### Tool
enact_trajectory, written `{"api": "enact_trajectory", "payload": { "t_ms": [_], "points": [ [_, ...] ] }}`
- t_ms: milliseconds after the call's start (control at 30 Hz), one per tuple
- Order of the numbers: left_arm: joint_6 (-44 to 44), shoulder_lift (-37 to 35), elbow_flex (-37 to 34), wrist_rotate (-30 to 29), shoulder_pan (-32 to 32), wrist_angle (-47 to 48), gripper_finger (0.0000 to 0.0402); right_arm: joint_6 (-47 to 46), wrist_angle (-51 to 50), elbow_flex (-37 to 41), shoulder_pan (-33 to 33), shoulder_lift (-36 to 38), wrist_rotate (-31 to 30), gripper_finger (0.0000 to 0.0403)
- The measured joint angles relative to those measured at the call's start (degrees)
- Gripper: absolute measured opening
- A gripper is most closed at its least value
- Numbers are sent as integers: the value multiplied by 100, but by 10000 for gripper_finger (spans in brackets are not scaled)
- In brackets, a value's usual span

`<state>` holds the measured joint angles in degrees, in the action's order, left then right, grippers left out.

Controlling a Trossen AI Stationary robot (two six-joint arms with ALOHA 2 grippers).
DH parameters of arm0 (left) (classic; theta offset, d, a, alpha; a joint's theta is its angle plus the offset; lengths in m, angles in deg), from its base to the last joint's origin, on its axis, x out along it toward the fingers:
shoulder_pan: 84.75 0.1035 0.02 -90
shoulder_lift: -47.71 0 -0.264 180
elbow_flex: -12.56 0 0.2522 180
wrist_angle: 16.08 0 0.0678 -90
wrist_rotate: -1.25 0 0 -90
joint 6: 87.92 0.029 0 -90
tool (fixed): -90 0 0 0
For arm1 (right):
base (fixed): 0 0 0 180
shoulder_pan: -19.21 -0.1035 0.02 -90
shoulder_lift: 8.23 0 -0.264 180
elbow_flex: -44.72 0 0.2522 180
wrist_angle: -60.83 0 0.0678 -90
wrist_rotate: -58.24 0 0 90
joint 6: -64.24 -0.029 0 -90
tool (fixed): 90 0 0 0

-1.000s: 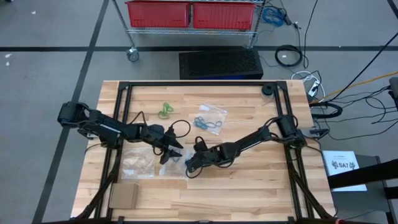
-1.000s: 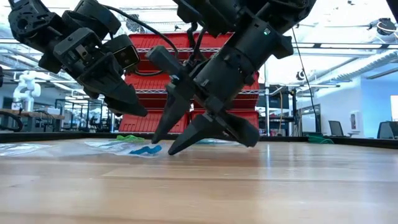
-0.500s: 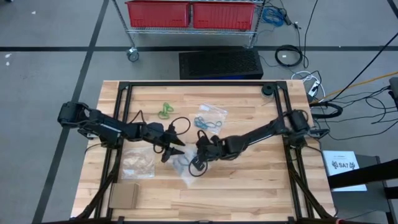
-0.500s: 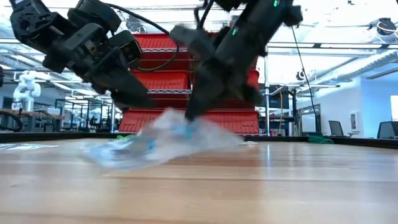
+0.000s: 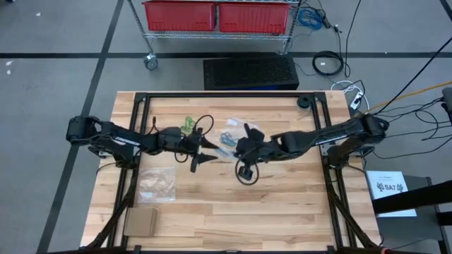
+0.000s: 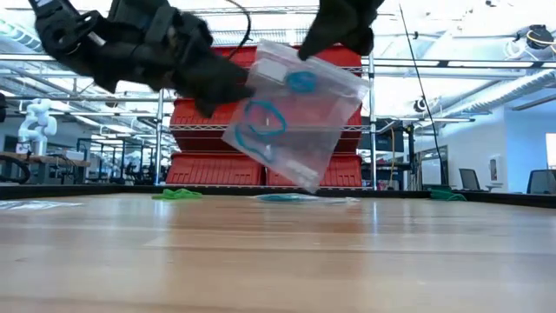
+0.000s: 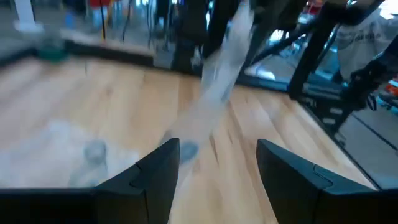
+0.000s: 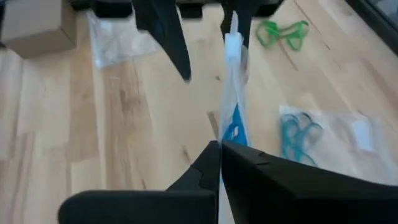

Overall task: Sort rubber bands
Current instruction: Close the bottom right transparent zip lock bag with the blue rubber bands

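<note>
A clear plastic bag [image 6: 291, 117] with blue rubber bands [image 6: 261, 117] inside hangs in the air over the middle of the table, with my right gripper [image 8: 221, 149] shut on it. My left gripper [image 5: 205, 156] stands open just to the bag's left. The bag [image 7: 217, 93] shows ahead of the left fingers, apart from them. Loose green rubber bands [image 5: 188, 125] lie on the table toward the far side. Teal rubber bands [image 8: 298, 134] lie in a second clear bag [image 5: 236, 128] next to them. My right gripper pinches the bag's upper edge [image 6: 334, 63] between its two shut fingers, coming at it from above and slanting down. The bag hangs below the fingers, tilted, with its lower end [image 6: 300, 178] clear of the table. In the right wrist view it shows edge-on.
Another clear bag [image 5: 157, 185] lies near the left front, with a cardboard box [image 5: 141, 222] at the front left corner. A black cable loop [image 5: 246, 173] hangs under my right arm. A black frame [image 5: 141, 106] runs round the tabletop.
My right gripper has shut on the bag that lay on the table. It has then risen and rolled, going toward the far edge. The bag has been lifted clear and now hangs tilted. My left gripper, still open, has risen a little and gone toward the far edge.
</note>
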<state>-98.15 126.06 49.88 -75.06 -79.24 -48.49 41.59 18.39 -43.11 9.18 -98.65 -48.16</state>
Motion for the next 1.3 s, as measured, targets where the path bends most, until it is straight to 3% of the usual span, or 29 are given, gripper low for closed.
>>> {"api": "enact_trajectory", "payload": {
  "t_ms": [267, 433, 500, 733, 833, 1100, 1300],
  "points": [
    [386, -79, 733, 332, 128, 237, 216, 359, -864, 2, 32, 202, 185, 0],
    [723, 67, 1531, 332, 123, 2172, 216, 621, -916, 2, 32, 202, 181, 0],
    [820, 150, 1765, 298, 123, 2537, 216, 727, -918, 2, 32, 202, 180, 0],
    [913, 254, 2070, 249, 123, 2572, 208, 878, -987, 2, 32, 202, 177, 0],
    [917, 254, 2078, 126, 123, 2588, 172, 883, -1025, 2, 32, 202, 173, 0],
    [1062, 254, 2078, 183, 123, 2675, 15, 985, -1008, 2, 32, 202, 148, 0],
    [1123, 254, 2078, 214, 62, 2673, 4, 848, -996, 2, -13, 202, 165, 0]
  ]
}}
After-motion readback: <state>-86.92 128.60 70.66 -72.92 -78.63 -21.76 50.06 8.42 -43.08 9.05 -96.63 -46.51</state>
